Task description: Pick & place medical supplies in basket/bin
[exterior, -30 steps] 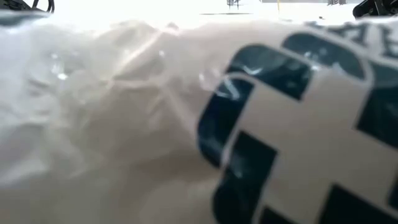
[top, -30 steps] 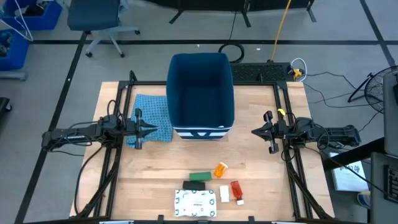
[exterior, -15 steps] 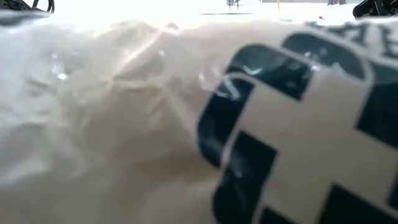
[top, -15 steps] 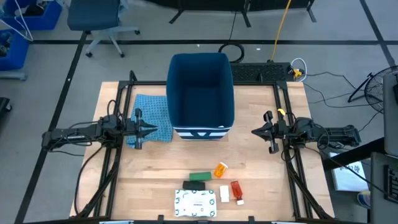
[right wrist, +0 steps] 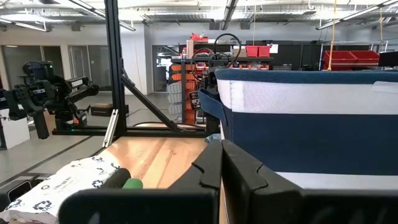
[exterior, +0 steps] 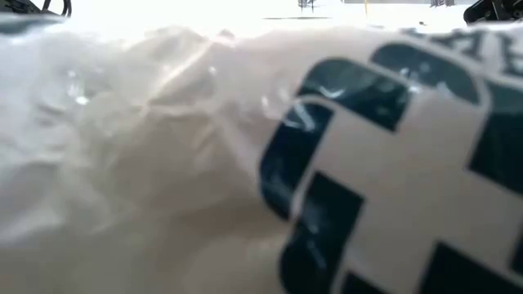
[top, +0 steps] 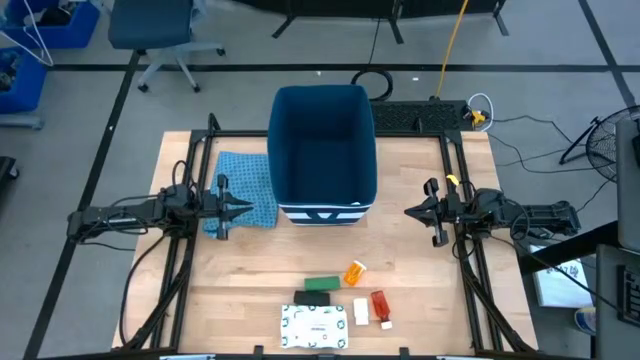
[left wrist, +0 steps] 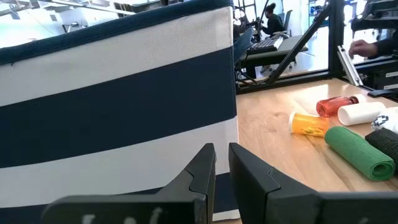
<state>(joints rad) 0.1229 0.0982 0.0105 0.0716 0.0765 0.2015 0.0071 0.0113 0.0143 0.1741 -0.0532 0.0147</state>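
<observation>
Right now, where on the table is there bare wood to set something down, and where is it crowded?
Bare wood lies between the bin and the green box, and beside the right gripper. It is crowded at the near edge: orange pill bottle, red tube, white packet. The blue cloth covers the bin's left side.

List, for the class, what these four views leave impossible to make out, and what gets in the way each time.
- Low view: the table and both arms, blocked by the white patterned packet pressed against the lens.
- High view: the small white piece, too small to identify.
- Left wrist view: the black bar, cut off by the edge.
- Wrist views: the bin interior, hidden by its wall.
</observation>
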